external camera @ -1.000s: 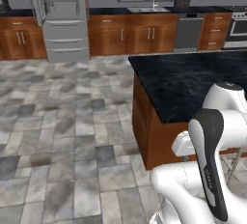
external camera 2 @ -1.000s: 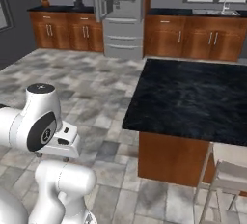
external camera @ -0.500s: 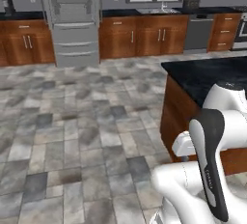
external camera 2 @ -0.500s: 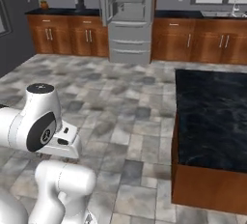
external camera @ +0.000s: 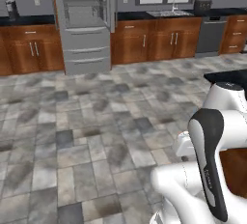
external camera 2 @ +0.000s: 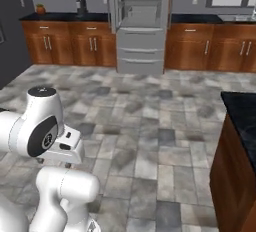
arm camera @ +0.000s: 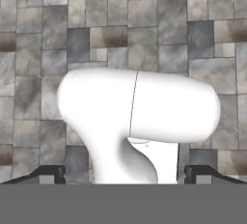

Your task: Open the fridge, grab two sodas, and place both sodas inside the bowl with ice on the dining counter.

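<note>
Jaws stand wide apart with nothing between them: in your hand view the gripper (arm camera: 125,172) shows its two dark fingertips (arm camera: 48,174) far out at 7 and 5 o'clock, pointing down at the grey stone floor tiles (arm camera: 120,30). Look to 12 o'clock in your right base view and you find the fridge (external camera 2: 140,23) against the back wall, its upper section showing pale shelves inside and its grey drawers below; in your left base view the same fridge (external camera: 83,25) sits at about 11 o'clock. Brown wood cabinets (external camera: 159,39) with black tops flank it on both sides. You see the dining counter (external camera 2: 240,161) at 4 o'clock in the right base view, its black veined top over a reddish-brown side, well apart from the fridge across the tiled floor. A sink with a tap (external camera: 170,11) sits at 1 o'clock in the left base view.
</note>
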Robot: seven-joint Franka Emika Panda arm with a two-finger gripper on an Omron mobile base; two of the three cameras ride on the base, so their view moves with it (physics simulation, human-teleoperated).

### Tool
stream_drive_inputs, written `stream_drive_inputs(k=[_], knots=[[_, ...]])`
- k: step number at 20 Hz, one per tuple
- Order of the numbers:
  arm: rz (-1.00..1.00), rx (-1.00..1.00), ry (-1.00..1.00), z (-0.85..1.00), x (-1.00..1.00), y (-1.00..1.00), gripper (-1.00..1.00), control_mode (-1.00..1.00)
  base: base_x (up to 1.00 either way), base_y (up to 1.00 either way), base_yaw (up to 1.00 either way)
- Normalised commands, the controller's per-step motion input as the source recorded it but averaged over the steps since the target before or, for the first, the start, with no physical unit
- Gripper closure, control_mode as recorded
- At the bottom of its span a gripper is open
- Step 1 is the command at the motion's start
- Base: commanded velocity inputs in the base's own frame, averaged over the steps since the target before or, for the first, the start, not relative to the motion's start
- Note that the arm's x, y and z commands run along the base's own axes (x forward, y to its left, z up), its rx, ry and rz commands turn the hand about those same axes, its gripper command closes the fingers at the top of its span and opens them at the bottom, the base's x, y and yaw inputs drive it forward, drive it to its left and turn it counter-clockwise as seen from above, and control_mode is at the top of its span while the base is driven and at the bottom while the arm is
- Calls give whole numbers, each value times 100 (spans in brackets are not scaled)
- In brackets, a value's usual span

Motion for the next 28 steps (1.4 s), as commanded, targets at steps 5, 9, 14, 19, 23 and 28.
stream_drive_inputs(k=[5,9,14,19,23,28], knots=[[0,0,0,0,0,0,-100,100,100,66,-3],[0,0,0,0,0,0,-100,100,100,44,0],[0,0,0,0,0,0,-100,100,100,22,0],[0,0,0,0,0,0,-100,100,100,0,0],[0,0,0,0,0,0,-100,100,100,0,0],[0,0,0,0,0,0,-100,100,100,0,0]])
